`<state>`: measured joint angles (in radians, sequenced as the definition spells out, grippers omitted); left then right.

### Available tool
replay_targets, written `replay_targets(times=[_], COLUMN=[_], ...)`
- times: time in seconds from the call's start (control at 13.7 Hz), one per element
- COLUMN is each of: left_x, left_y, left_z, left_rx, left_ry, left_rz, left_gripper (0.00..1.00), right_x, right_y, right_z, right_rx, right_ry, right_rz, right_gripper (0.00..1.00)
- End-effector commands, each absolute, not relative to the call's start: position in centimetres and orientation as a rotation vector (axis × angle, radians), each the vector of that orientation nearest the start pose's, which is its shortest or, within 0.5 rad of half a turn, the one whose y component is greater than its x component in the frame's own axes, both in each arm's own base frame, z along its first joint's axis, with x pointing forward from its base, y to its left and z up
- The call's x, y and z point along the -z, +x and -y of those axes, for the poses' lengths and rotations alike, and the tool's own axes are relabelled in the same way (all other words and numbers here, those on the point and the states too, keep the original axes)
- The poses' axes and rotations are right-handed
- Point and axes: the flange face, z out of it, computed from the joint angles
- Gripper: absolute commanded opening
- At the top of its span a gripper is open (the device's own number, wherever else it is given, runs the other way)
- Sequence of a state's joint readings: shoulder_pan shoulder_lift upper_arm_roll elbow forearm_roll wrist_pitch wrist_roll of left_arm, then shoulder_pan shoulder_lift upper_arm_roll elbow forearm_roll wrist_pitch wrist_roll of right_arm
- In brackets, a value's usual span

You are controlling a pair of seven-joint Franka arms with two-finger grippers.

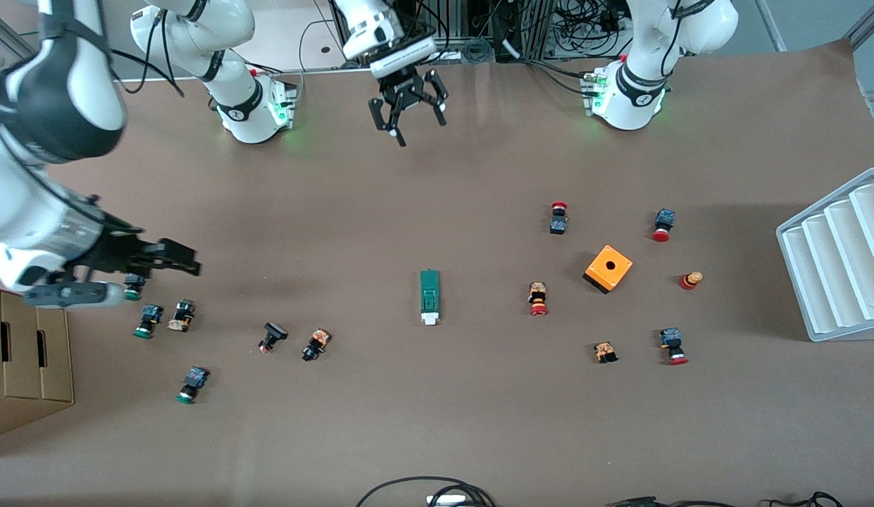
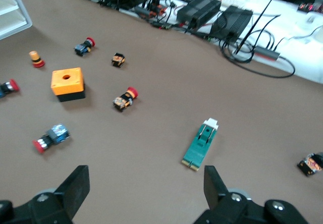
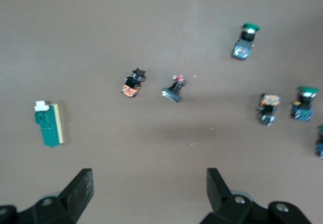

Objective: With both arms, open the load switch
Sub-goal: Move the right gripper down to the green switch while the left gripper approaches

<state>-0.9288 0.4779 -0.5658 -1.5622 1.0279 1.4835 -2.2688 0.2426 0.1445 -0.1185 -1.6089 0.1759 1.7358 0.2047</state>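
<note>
The load switch [image 1: 429, 298] lies flat on the table [image 1: 437, 422], toward the right arm's end from the orange box [image 1: 608, 268] (white lever end nearest the front camera). The left gripper [image 1: 407, 121] hangs released above bare table, well apart from the load switch; the right gripper [image 1: 186, 260], jaws spread and empty, hovers over the push-buttons [image 1: 162, 317] toward the right arm's end

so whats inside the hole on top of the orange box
The orange box has one round hole on top, and only darkness shows in it. Its interior is hidden in the front and left wrist views.
</note>
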Motion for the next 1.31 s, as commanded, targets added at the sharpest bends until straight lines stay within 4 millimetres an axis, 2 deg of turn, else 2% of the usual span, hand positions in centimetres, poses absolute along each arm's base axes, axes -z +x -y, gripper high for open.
replay_targets(times=[0.0,0.22,0.51,0.66,0.95,1.09,1.24], left_x=[-36.0,-32.4,-27.5,-25.1,-22.1,-20.7,-18.9], left_y=[20.6,20.8,22.0,22.4,23.5,23.9,25.2], left_z=[62.6,62.3,62.5,62.6,62.3,62.1,61.6], left_rx=[1.385,1.5,1.618,1.668,1.715,1.738,1.776], left_ry=[-2.561,-2.585,-2.545,-2.53,-2.5,-2.482,-2.455], left_rz=[0.756,0.587,0.462,0.421,0.346,0.307,0.264], left_gripper=[1.0,1.0,1.0,1.0,1.0,1.0,1.0], right_x=[-52.0,-49.7,-46.6,-44.6,-40.4,-37.6,-35.4], right_y=[61.3,62.6,64.3,64.4,65.0,65.6,65.6], right_z=[-15.1,-21.8,-27.2,-30.6,-34.9,-35.9,-37.2], right_rx=[-0.108,-0.088,-0.079,-0.077,-0.095,-0.115,-0.106], right_ry=[-2.981,-2.936,-2.837,-2.749,-2.613,-2.536,-2.437], right_rz=[-0.35,-0.675,-0.99,-1.164,-1.476,-1.637,-1.777], right_gripper=[1.0,1.0,1.0,1.0,1.0,1.0,1.0])
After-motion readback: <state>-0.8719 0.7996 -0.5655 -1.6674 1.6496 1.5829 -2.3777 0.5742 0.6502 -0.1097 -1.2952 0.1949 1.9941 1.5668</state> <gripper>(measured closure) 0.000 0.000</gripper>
